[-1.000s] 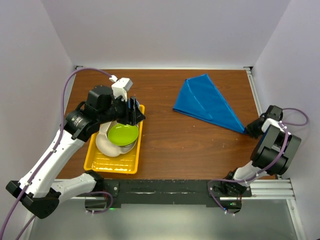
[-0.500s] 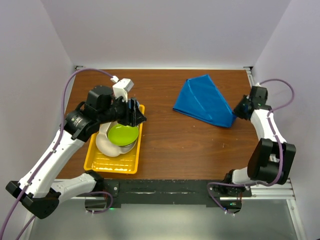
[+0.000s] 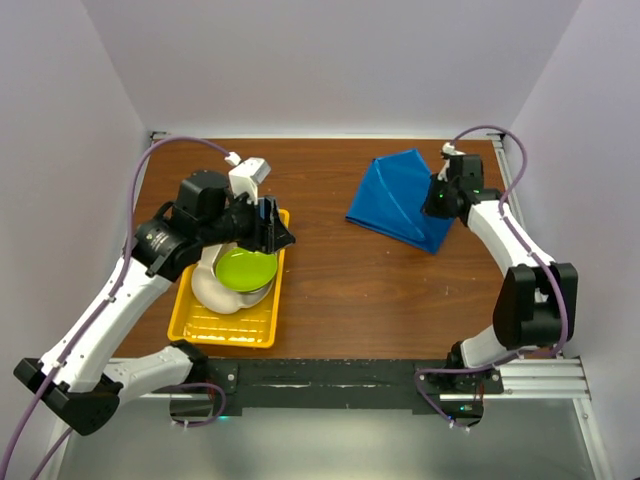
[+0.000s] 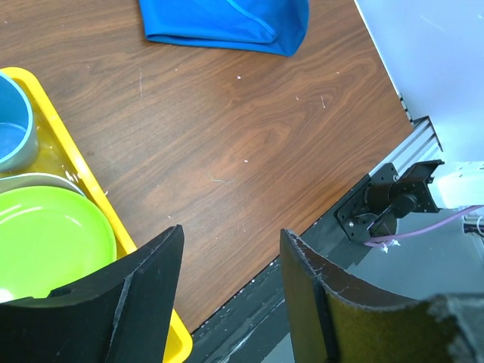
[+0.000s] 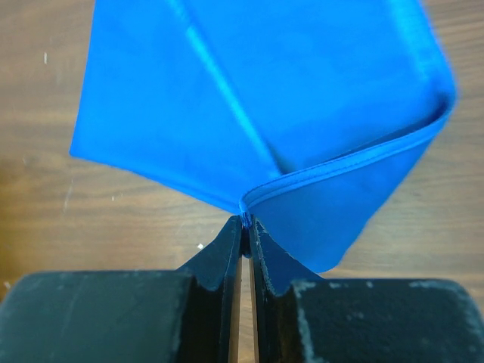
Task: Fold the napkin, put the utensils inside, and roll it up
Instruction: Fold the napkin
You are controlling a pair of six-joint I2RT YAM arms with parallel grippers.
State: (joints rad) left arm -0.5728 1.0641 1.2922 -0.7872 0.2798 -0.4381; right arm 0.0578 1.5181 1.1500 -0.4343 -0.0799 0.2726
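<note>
Lying seemingly diagonal, napkin [image 3: 395, 200], corner pinched

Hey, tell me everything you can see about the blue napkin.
The napkin is a bright blue soft cloth with a stitched hem, partly doubled over into a rough triangle, with a crease line running across it. It lies on the brown wood table, toward the far right side. The right tool is shut on one hemmed corner and holds it up above the rest. Nothing else touches it.

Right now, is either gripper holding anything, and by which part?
The right gripper pinches the blue napkin by its hemmed corner; the open left gripper holds nothing.
</note>
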